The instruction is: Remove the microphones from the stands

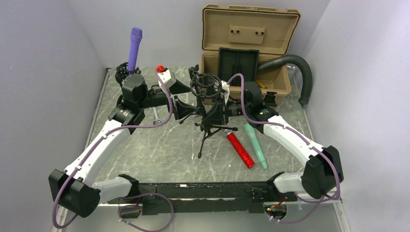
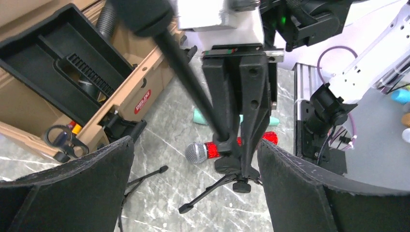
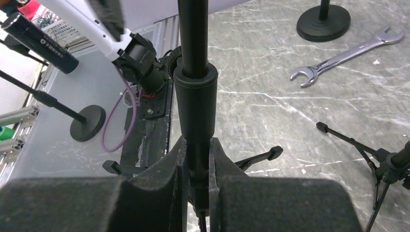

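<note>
Microphone [image 1: 135,46], purple, upright in its stand [image 3: 323,21] at 11 o'clock, appeared light, rigid and smooth, so you were advised to grip mid-handle; right gripper [image 3: 198,154] clenched the tripod pole [image 3: 195,96], left gripper [image 2: 193,145] stood released.

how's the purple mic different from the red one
Pose: the purple mic stands upright at the back left; the red mic lies flat on the table, right of the tripod.
Finish: the purple mic is plain, head included; the red mic is glittery with a silver mesh head.
Both are handheld mics.
</note>
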You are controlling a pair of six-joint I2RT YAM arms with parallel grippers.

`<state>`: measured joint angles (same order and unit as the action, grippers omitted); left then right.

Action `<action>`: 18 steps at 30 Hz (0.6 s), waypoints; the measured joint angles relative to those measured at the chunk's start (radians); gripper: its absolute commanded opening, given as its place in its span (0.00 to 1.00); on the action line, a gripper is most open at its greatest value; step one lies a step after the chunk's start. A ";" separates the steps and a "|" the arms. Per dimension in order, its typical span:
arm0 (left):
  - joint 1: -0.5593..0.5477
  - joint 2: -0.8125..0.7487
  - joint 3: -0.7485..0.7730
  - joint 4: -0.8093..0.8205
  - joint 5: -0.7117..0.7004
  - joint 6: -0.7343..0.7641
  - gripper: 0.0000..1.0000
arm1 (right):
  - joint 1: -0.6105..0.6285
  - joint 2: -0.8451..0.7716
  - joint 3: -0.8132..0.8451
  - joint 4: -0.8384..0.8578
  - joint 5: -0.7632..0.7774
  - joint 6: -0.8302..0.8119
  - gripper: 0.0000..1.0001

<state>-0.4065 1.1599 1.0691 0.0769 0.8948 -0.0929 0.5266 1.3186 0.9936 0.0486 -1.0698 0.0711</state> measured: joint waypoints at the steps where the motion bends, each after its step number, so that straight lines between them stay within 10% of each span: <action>1: -0.013 0.001 0.029 -0.047 -0.008 0.037 0.96 | 0.000 0.001 0.000 -0.002 0.005 0.000 0.00; 18: -0.109 0.095 0.121 -0.333 -0.079 0.235 0.37 | -0.011 0.003 0.000 -0.004 0.043 0.000 0.00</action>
<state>-0.5152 1.2545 1.1896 -0.2558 0.8154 0.1425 0.5156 1.3220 0.9936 0.0448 -1.0264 0.0715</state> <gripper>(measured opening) 0.476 0.143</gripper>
